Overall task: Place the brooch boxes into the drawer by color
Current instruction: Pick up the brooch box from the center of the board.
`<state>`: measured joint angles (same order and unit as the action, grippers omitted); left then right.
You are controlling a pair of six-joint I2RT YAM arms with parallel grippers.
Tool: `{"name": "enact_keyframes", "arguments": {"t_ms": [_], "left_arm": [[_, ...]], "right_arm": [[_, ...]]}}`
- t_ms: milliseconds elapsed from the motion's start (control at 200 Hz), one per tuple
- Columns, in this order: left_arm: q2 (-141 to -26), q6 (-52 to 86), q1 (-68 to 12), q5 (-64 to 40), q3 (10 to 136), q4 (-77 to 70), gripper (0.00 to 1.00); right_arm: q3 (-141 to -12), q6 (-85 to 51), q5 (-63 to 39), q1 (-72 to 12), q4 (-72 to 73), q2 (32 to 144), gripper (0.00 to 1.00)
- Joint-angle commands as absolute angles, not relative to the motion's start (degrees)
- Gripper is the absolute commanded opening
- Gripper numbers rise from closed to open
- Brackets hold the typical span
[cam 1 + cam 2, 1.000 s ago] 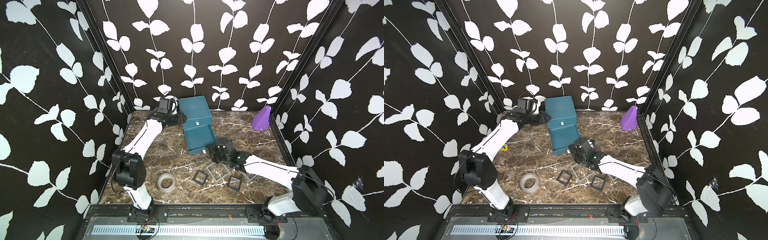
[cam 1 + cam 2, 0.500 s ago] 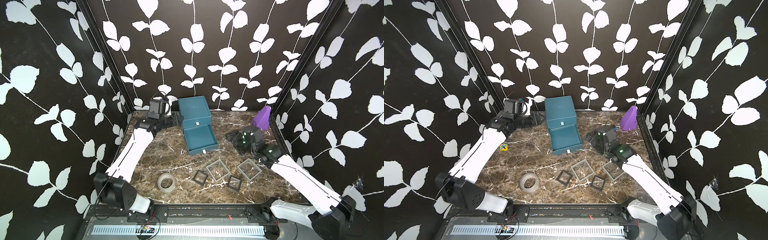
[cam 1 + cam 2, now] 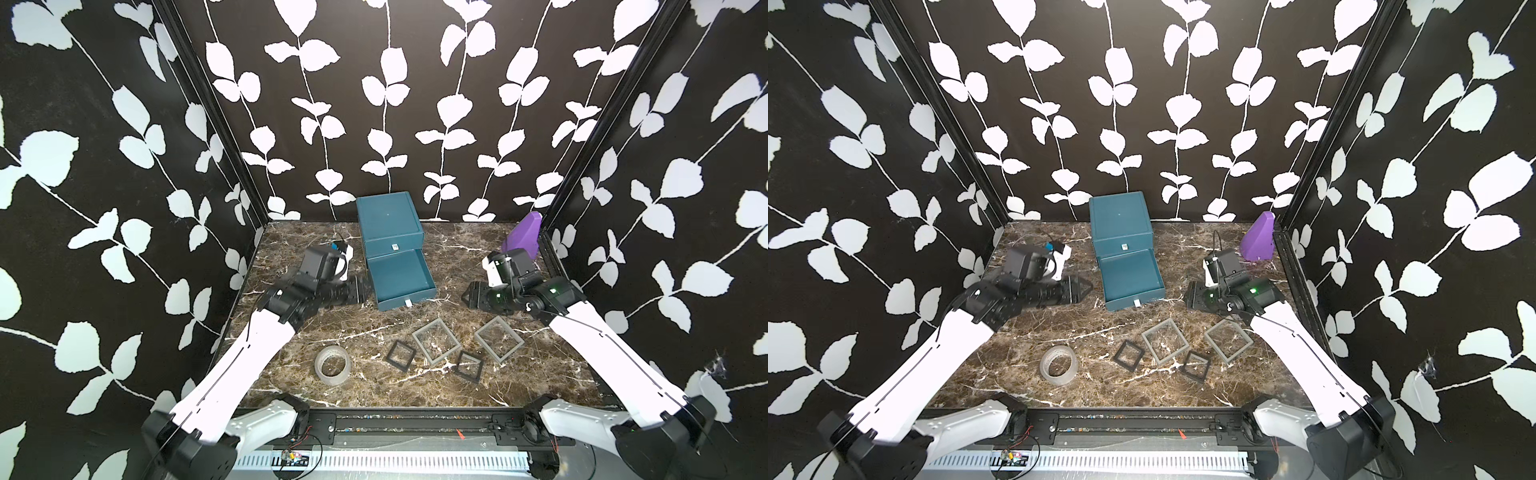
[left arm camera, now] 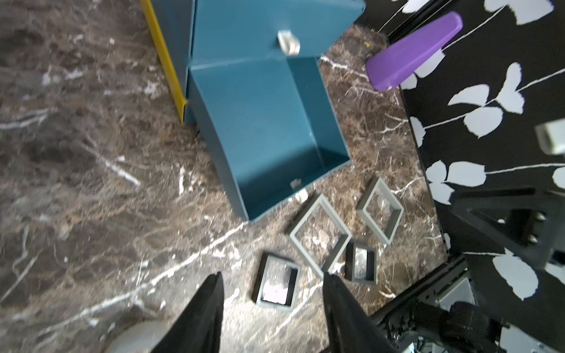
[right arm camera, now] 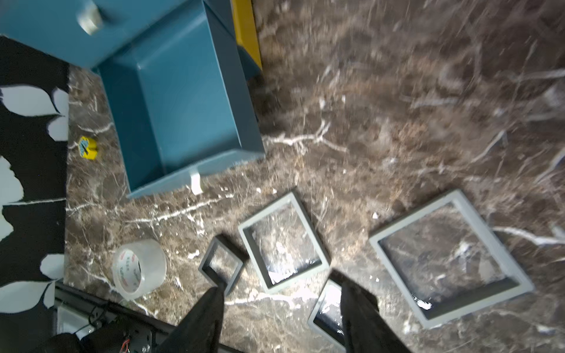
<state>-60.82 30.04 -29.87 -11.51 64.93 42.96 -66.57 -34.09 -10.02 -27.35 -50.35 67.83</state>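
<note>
Brooch boxes: four flat square frames with clear centres lying on the table, none gripped. These are the larger grey box (image 3: 436, 340), second grey box (image 3: 498, 338), smaller black box (image 3: 402, 354) and second black box (image 3: 469, 366). No yellow ones in sight.
Place of boxes: between the two pincers, closer to the robot's base than either; second grey box nearest the right pincer.
Drawer: teal-blue cube-shaped mini chest (image 3: 388, 216) with one open drawer (image 3: 399, 274) pulled out between both pincers, seemingly empty.
Left pincer (image 4: 272, 281): fingers apart, nothing held, just beside the open drawer's side.
Right pincer (image 5: 279, 290): fingers spread, empty, near the opposite side.
Step, as judged: fetching one box for the open drawer.
Doing it well: start with the outlying second grey box. Pinch a frame rail, not the clear centre. Lift straight up, lower flat into the drawer, then add its same-coloured twin.
Elsewhere: clear tape roll (image 3: 332, 365) on the left pincer's side; purple wedge (image 3: 521, 237) behind the right pincer; brown marble table (image 3: 311, 328).
</note>
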Motion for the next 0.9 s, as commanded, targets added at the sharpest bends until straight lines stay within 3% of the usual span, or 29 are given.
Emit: {"name": "enact_keyframes", "arguments": {"t_ms": [0,330,645,890], "left_arm": [[-57.61,32.81,-31.85,-9.57,61.59,45.14,0.49],[-52.75,38.36,-38.92,-2.92,55.4,43.16,0.48],[-49.63,41.02,-39.81,2.27,54.8,43.55,0.48],[-48.9,41.05,-41.48,2.06,55.99,46.81,0.47]], "right_arm": [[-63.38,-29.33,-13.13,-27.33,-53.46,68.38,0.58],[-55.53,-27.75,-13.21,-28.84,-50.27,68.15,0.54],[-50.74,-26.37,-12.31,-28.54,-47.83,64.96,0.55],[-49.53,-25.49,-11.69,-27.91,-46.9,65.36,0.49]]}}
